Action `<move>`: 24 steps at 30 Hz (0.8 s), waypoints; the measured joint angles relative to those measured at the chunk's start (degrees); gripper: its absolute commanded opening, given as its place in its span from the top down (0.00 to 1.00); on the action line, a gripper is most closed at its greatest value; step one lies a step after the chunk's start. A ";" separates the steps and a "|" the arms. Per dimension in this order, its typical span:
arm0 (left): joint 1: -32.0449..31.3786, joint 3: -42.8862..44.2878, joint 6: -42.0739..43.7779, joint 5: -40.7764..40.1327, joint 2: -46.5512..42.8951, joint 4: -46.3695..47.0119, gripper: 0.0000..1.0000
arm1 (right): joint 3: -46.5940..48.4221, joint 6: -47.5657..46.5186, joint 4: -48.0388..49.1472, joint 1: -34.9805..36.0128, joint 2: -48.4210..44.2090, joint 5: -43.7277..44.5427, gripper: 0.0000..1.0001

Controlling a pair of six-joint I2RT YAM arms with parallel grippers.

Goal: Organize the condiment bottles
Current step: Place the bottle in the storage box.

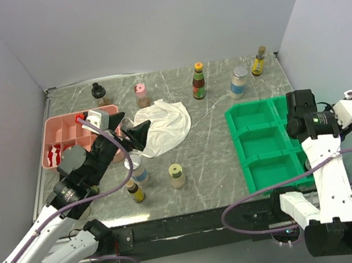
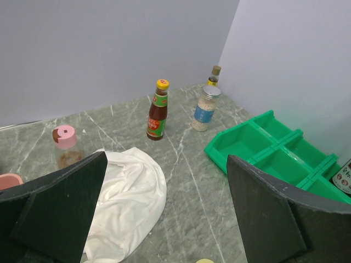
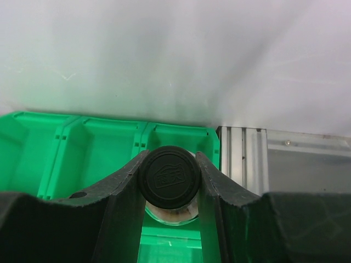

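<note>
My right gripper (image 3: 168,164) is shut on the black cap (image 3: 168,176) of a clear glass jar, held over the right column of the green tray (image 3: 82,148). In the top view it (image 1: 296,129) hangs over that tray (image 1: 264,146). My left gripper (image 1: 128,130) is open and empty above the white cloth (image 1: 161,126). Along the back stand a dark black-capped bottle (image 1: 98,93), a pink-capped jar (image 1: 142,95), a red-labelled sauce bottle (image 1: 199,82), a blue-labelled clear jar (image 1: 239,82) and an amber bottle (image 1: 258,61). Near the front stand a blue-labelled bottle (image 1: 138,170), a small dark bottle (image 1: 135,191) and a yellow-capped jar (image 1: 177,175).
A pink compartment tray (image 1: 67,131) with red items sits at the left. The left wrist view shows the cloth (image 2: 126,197), the pink-capped jar (image 2: 66,143), the sauce bottle (image 2: 157,111), the blue-labelled jar (image 2: 204,109) and the green tray (image 2: 263,148). Walls close three sides.
</note>
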 measured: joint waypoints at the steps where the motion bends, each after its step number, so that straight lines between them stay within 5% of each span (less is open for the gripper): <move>1: 0.00 0.00 -0.02 0.00 0.00 0.00 0.03 | -1.05 -0.63 1.38 -0.42 -0.35 -0.09 1.00; 10: 0.00 0.00 -0.02 0.00 0.00 0.00 0.03 | -4.98 -3.69 9.86 -4.52 0.46 -0.24 0.99; 18: -0.22 0.00 0.00 0.00 0.11 0.00 0.03 | -5.03 -4.15 12.09 -6.78 2.47 0.04 0.89; 20: -0.26 0.00 -0.02 0.00 0.09 -0.02 0.03 | -5.29 -4.09 12.24 -6.82 2.54 -0.09 0.83; 24: -0.26 0.00 0.00 0.00 0.09 0.00 0.03 | -5.42 -4.13 12.28 -6.95 2.86 -0.39 0.54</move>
